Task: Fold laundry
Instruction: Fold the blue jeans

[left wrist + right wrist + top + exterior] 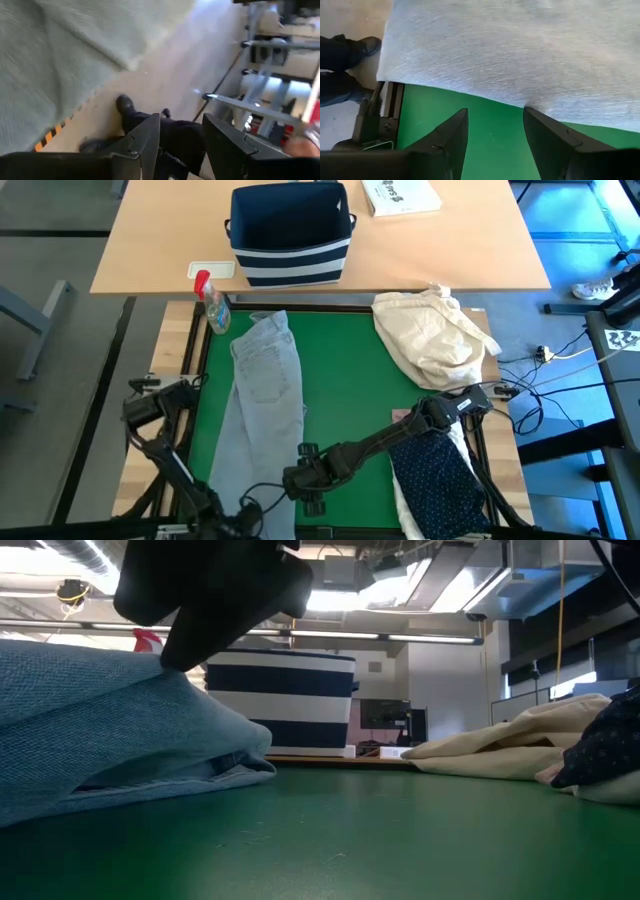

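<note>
The light grey jeans [265, 395] lay lengthwise down the left part of the green mat [350, 380], waistband toward the far edge and legs running off the near edge, so the whole length was on offer for a fold. The right end effector [312, 502] hovered low over the mat just beside the jeans' lower leg; in its wrist view its two dark fingers [452, 137] stood apart with nothing between them, the denim edge just ahead, as if lining up to catch the hem. The left end effector [182, 145] hung beyond the near-left corner of the worktop, looking down at the floor and someone's dark shoe [125, 105], its fingers parted and empty.

The denim looked soft and finely ribbed, bunching into a thick rounded fold in the low view. The navy white-dotted shirt [440, 480] lay crumpled at the near right under the right arm, with white cloth beneath it. A cream-beige bundle [435, 335] sat rumpled at the far right, and a striped navy fabric bin [290, 235] stood on the wooden table behind.
</note>
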